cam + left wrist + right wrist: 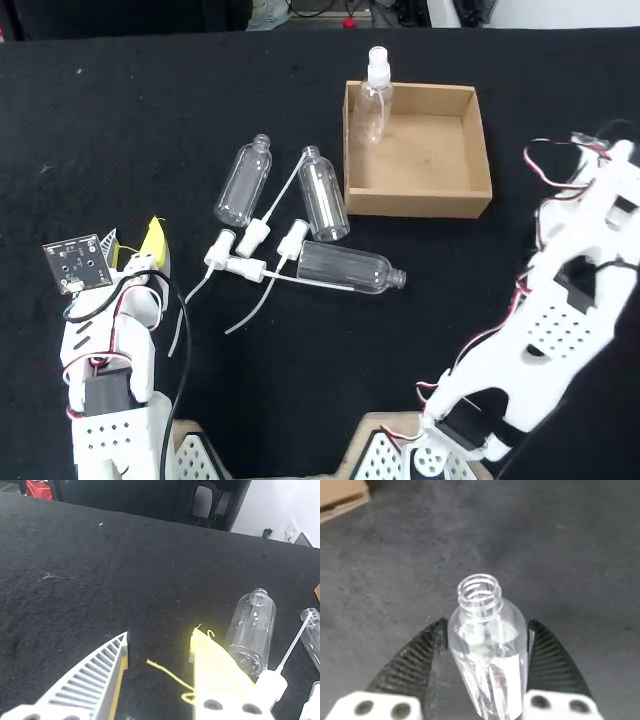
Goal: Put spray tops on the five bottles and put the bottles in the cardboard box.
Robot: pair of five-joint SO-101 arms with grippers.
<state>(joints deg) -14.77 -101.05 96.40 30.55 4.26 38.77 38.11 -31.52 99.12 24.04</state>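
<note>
Black cloth (pixel 120 120) is covering the table. A white wall (pixel 280 505) is showing behind, a dark chair (pixel 202 502) is sitting near it, and cables (pixel 320 8) are lying past the far edge.

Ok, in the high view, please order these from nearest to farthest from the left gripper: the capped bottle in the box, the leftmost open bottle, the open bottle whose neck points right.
From the left gripper:
1. The leftmost open bottle, left half of the table.
2. The open bottle whose neck points right, mid-table.
3. The capped bottle, far left corner of the cardboard box.
</note>
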